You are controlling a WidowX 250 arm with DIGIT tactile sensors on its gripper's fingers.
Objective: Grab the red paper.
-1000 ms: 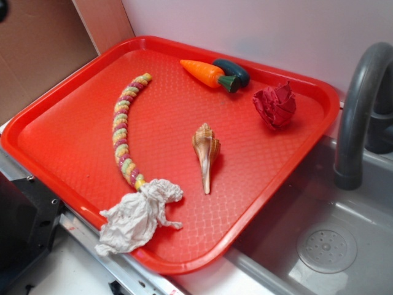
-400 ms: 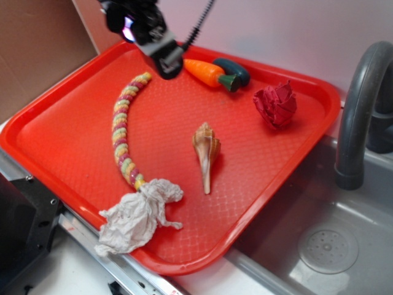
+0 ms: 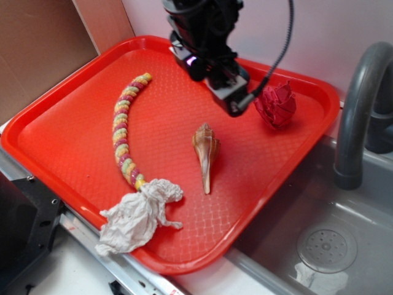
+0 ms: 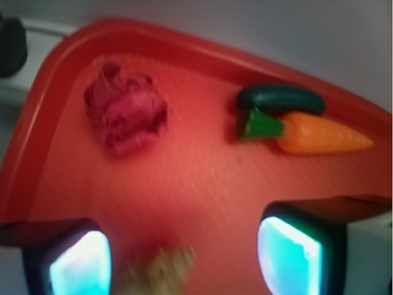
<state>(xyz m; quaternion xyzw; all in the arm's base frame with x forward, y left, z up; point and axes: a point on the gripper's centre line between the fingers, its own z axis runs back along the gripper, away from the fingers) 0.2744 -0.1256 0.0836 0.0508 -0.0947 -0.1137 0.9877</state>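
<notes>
The red paper is a dark crimson crumpled wad resting near the far right corner of the red tray. My gripper hangs above the tray just left of the wad, not touching it. In the wrist view the red paper lies ahead and to the left of the gripper. The glowing cyan pads stand wide apart, so the gripper is open with nothing held between them.
A seashell, a beaded rope and a white paper wad lie on the tray. A toy carrot and a dark green piece sit by the far rim. A sink and faucet are right.
The arm came into view from the top left and has travelled right and down across the tray, ending beside the red paper. It now hides the carrot in the exterior view.
</notes>
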